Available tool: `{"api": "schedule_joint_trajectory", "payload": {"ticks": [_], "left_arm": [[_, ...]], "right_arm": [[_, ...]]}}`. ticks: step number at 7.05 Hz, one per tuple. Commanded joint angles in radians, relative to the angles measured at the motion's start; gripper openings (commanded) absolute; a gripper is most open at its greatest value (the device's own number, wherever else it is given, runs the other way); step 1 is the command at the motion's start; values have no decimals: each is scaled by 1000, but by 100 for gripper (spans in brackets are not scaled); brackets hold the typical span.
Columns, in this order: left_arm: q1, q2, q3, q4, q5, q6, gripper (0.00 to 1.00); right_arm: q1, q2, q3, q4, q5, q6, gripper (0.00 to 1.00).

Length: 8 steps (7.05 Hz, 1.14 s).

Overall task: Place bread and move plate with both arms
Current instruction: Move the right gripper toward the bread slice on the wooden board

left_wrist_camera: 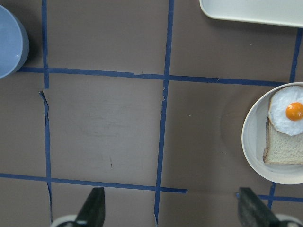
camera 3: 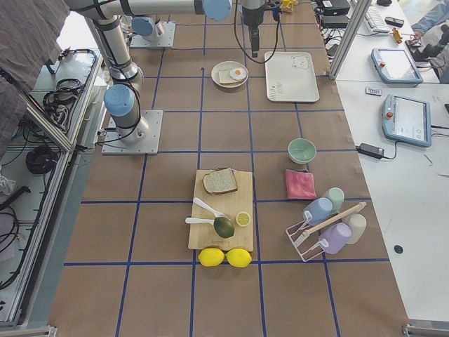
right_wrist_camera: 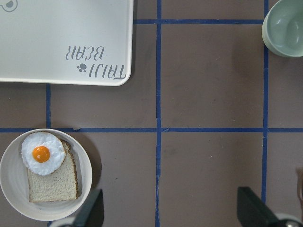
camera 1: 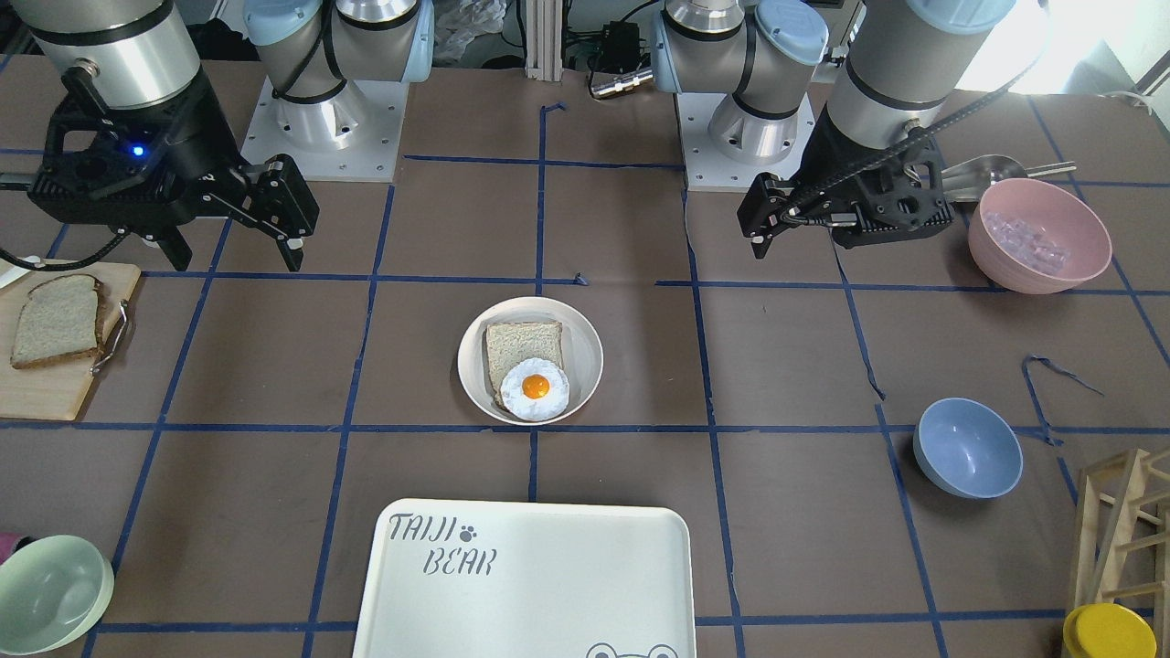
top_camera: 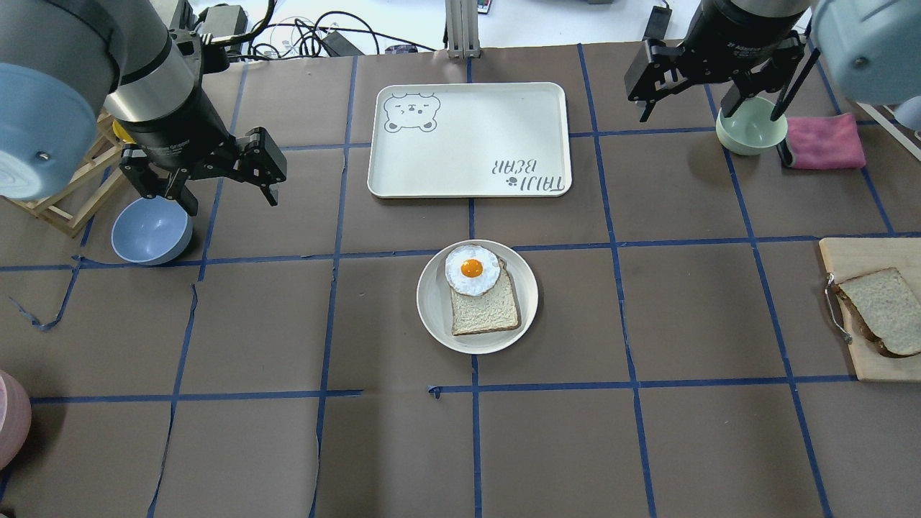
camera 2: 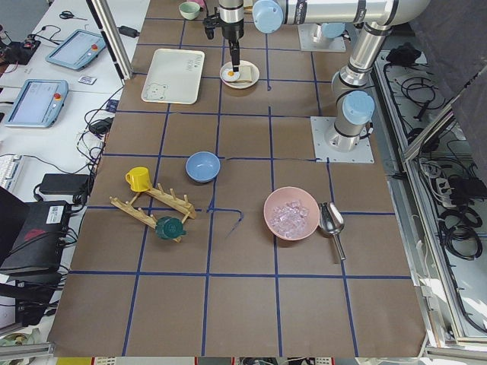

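Note:
The wholemeal bread [top_camera: 881, 309] lies on a wooden cutting board [top_camera: 853, 259] at the table's right edge; it also shows in the front view [camera 1: 55, 320]. The cream plate [top_camera: 432, 302] sits mid-table and holds a paler slice [top_camera: 483, 311] topped with a fried egg [top_camera: 472, 270]. My left gripper [top_camera: 230, 198] hovers open and empty left of the plate, which shows in its wrist view [left_wrist_camera: 251, 142]. My right gripper [top_camera: 683, 104] hovers open and empty at the far right, well away from the bread. The plate lies at the lower left of its wrist view [right_wrist_camera: 12, 189].
The TAIJI BEAR tray [top_camera: 468, 140] lies just beyond the plate. A blue bowl [top_camera: 151, 230] sits under my left arm. A green bowl [top_camera: 750, 129] and pink cloth [top_camera: 824, 140] sit by my right gripper. A pink bowl [camera 1: 1037, 233] and wooden rack [camera 1: 1124, 530] stand on my left side.

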<state>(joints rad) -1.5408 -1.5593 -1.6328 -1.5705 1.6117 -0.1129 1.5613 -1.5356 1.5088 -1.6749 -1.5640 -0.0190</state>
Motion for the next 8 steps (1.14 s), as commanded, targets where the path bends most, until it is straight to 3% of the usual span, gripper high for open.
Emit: {"api": "schedule_joint_trajectory", "payload": {"ticks": [1, 4, 8], "left_arm": [[2, 1, -2, -2, 2, -1, 100], [2, 2, -1, -2, 2, -1, 100], [13, 5, 2, -2, -10, 50, 100]], "right_arm": [[2, 5, -7, 0, -1, -1, 100], [2, 20, 10, 4, 12, -15, 100], [9, 5, -1, 14, -36, -13, 100]]}}
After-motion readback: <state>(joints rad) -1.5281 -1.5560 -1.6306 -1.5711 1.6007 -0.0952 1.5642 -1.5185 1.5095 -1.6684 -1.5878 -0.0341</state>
